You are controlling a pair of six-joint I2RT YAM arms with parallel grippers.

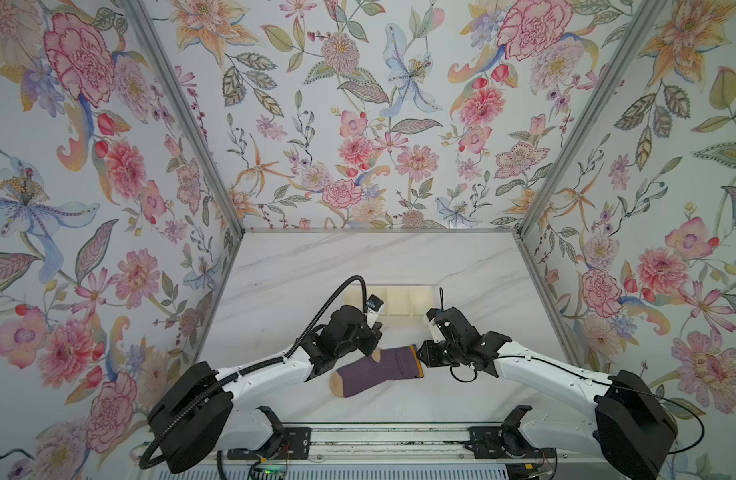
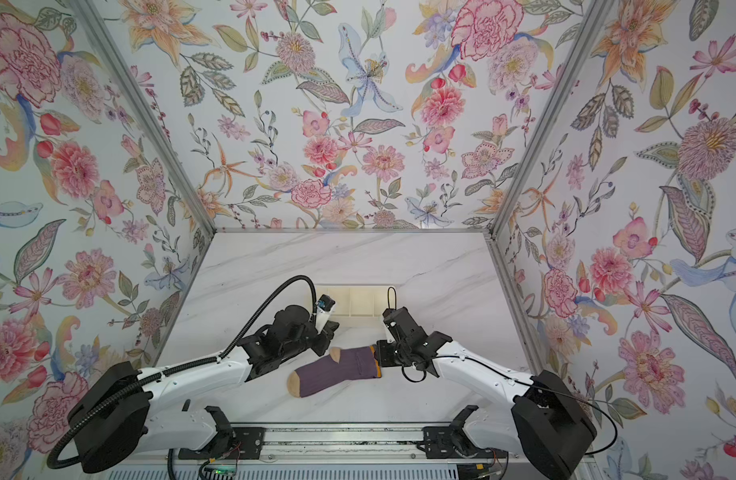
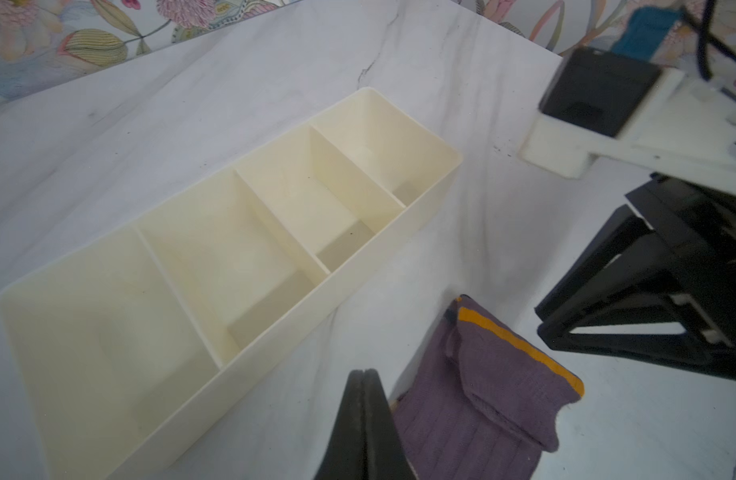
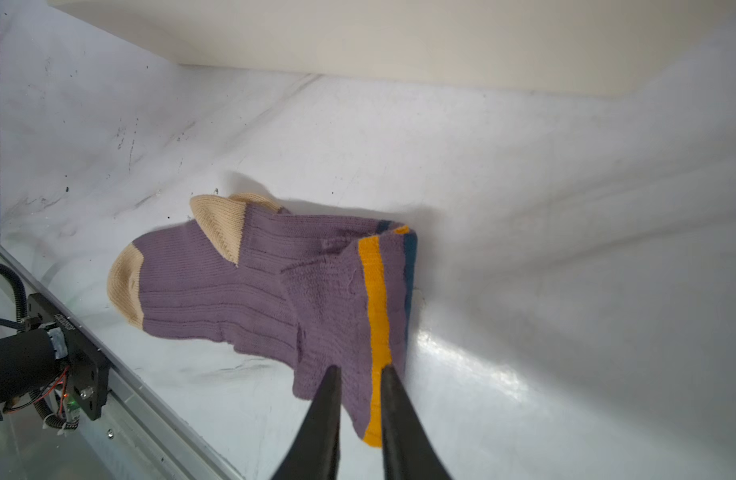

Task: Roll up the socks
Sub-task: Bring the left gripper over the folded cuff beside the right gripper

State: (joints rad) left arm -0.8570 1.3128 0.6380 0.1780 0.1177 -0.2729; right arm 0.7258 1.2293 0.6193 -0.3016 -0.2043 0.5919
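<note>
Socks (image 1: pixel 374 372) barely started, we see only the cuff (image 4: pixel 374 311) folded; left pincer (image 3: pixel 364 374) closed empty, right pincer (image 4: pixel 361 370) narrow astride cuff, grip unclear.

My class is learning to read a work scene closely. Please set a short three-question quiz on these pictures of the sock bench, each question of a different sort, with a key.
1. True or false: the socks lie inside the cream tray.
2. Multiple choice: how many compartments does the tray have? A two; B four; C six.
3. Fill in: the gripper with its tips at the orange-striped cuff is the ___ one.

Key
1. False: they lie on the table, outside the tray.
2. B.
3. Right: the right gripper is at the cuff.
</note>
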